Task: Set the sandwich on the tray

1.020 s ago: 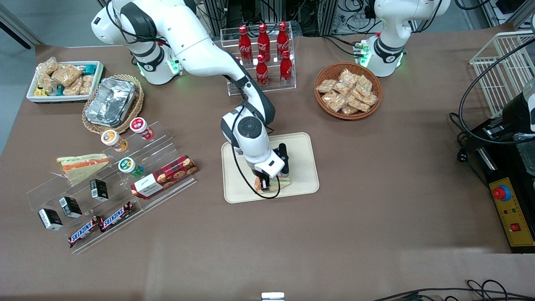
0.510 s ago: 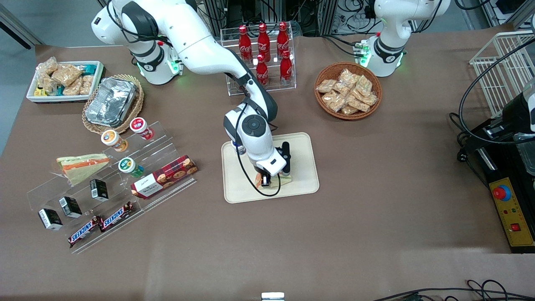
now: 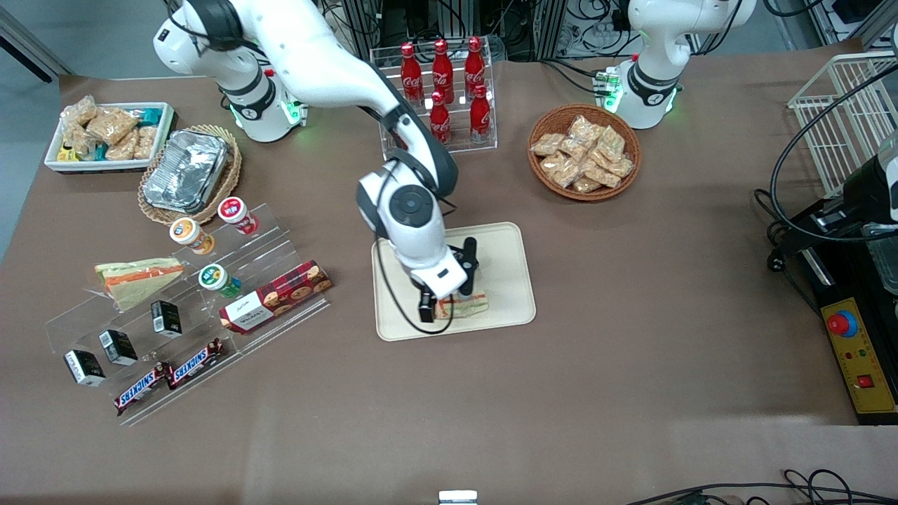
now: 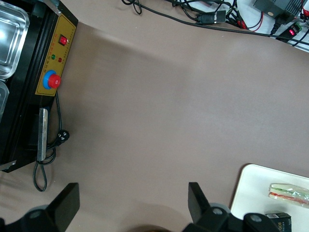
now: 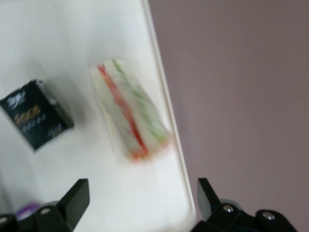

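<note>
1. The gripper (image 3: pixel 449 298) hangs above the tray with its jaws spread wide and nothing between them; in the right wrist view both fingertips (image 5: pixel 72 198) stand well apart with bare tray surface in the gap.
2. Just below the open jaws lies the sandwich (image 5: pixel 130 113), flat on the tray, free of both fingers, its red and green filling stripes running along its length. In the front view the sandwich (image 3: pixel 463 306) shows just beside the gripper, near the tray edge closest to the front camera.
3. Beside the sandwich, apart from it, a small black box (image 5: pixel 36 114) also rests on the tray.
4. The tray (image 3: pixel 505 245) sits on the brown table (image 3: pixel 631 351), its low rim (image 5: pixel 166 121) running close along the sandwich's long side.
</note>
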Available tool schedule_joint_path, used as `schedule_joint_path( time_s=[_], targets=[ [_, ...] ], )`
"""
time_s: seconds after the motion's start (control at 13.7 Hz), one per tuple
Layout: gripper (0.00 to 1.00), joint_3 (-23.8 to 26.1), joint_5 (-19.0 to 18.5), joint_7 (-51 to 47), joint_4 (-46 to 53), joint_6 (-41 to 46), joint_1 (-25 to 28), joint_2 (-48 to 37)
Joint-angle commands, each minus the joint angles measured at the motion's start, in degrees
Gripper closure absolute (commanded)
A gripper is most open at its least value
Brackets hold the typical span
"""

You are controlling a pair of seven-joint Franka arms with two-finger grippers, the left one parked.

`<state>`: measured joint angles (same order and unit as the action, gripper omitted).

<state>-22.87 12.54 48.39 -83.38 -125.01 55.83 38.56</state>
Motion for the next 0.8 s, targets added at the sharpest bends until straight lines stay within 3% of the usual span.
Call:
schedule_joint_path(
  time_s=[0.0, 0.29, 0.73],
  targets=[
    [0.01, -4.79, 0.55, -0.75, -1.0, 5.73, -0.55, -5.94],
    [0.01, -10.24, 0.47, -0.84, -1.0, 14.06, -4.23, -10.95],
    [0.01, -27.46, 0.99, -5.21, -1.26, 20.68, -4.59, -15.61]
  ],
)
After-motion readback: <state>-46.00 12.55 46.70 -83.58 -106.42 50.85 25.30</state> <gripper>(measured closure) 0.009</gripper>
